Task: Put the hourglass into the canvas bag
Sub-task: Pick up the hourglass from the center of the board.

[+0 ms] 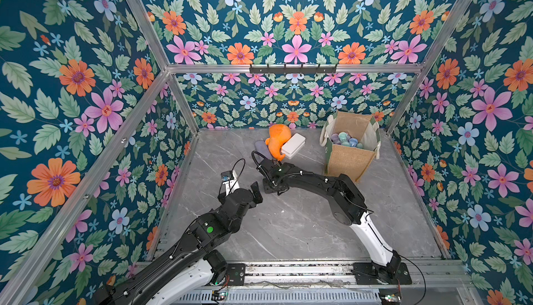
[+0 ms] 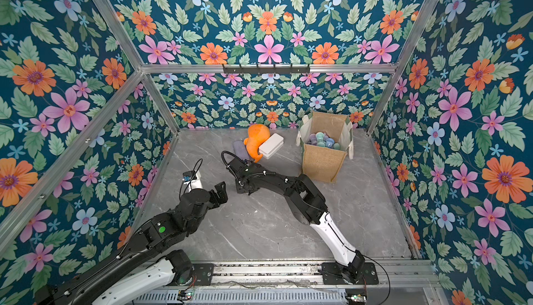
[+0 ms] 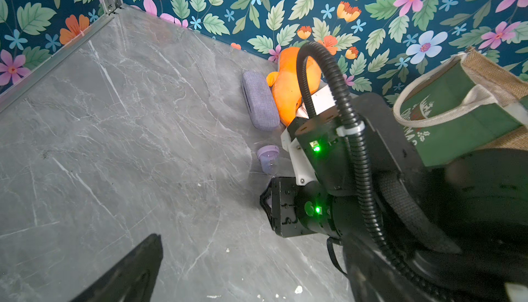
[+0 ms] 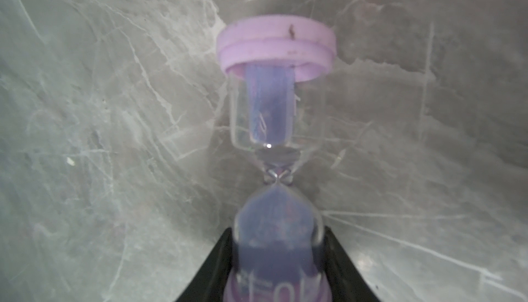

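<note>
A purple hourglass [image 4: 275, 109] lies on the grey marble table [image 1: 302, 217]. My right gripper [image 4: 277, 232] is shut on it, with a black finger pressed against each side of its nearer sand-filled bulb. The far lilac cap [image 3: 268, 153] sticks out beside the right wrist in the left wrist view. In both top views the right arm covers the hourglass. The canvas bag [image 1: 346, 162] [image 2: 321, 162] stands open at the back right, holding several pastel hourglasses [image 1: 344, 140]. My left gripper [image 1: 256, 193] hovers open and empty to the left of the right wrist.
An orange plush toy [image 1: 277, 142], a white box [image 1: 293, 145] and a grey-purple fabric case [image 3: 258, 102] sit together at the back, just beyond the right gripper. Floral walls with aluminium posts close in the table. A black hook rail [image 1: 292, 68] hangs on the back wall.
</note>
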Controlling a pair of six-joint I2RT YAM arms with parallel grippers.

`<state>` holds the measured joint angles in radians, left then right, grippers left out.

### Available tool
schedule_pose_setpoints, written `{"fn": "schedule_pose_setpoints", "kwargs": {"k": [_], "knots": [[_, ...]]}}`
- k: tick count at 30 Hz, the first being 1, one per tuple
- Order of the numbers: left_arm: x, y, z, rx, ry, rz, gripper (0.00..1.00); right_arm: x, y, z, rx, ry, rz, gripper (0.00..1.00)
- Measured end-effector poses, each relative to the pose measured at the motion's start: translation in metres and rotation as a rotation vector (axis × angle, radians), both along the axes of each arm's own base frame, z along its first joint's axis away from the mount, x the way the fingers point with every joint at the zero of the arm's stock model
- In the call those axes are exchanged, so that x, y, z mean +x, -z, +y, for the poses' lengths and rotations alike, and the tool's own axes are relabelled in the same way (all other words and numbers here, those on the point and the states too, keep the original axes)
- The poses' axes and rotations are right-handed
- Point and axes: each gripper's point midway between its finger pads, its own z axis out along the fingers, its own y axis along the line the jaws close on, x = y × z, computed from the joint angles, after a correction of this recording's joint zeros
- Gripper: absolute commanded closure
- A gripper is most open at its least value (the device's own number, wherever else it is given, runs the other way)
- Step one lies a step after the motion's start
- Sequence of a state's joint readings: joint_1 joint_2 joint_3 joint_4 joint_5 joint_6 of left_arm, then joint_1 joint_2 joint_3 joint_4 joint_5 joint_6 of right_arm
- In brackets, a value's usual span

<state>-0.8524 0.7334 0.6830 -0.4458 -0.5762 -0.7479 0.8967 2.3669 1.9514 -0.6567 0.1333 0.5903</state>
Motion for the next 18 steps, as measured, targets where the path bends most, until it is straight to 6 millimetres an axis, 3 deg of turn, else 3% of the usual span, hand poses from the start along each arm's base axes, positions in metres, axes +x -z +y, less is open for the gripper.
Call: {"fn": "schedule_pose_setpoints", "kwargs": {"k": [12,18], "knots": [[0.001,-0.006,-0.001,0.0,0.007,-0.014,0.0,0.001,-0.033,-0.019,0.044,0.022,-0.027,0.64],[0.003,-0.012,-0.004,0.002,0.014,-0.018,0.0,0.005,-0.065,-0.032,0.105,0.042,-0.053,0.65]]}}
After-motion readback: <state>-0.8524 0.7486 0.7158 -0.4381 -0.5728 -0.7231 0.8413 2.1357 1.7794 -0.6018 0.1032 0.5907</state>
